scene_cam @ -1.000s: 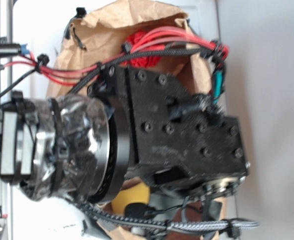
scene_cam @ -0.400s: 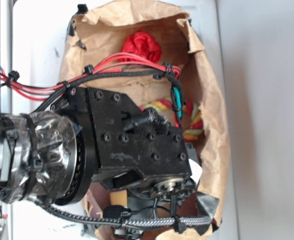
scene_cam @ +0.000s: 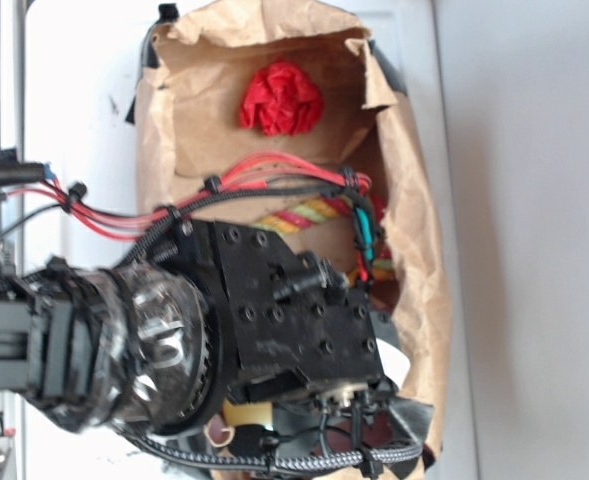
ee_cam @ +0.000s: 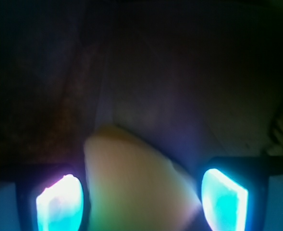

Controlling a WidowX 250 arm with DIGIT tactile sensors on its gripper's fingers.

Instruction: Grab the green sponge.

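One green sponge (ee_cam: 136, 187), tip up-left.

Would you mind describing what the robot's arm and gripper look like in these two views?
The arm is matte black, its flat plates studded with round bolts. Red wires and black braided cable, fastened with zip ties, run along it, plus a teal connector. Crinkled clear plastic wrap covers the wrist joint. In the wrist view, the gripper shows two fingers glowing cyan and magenta.
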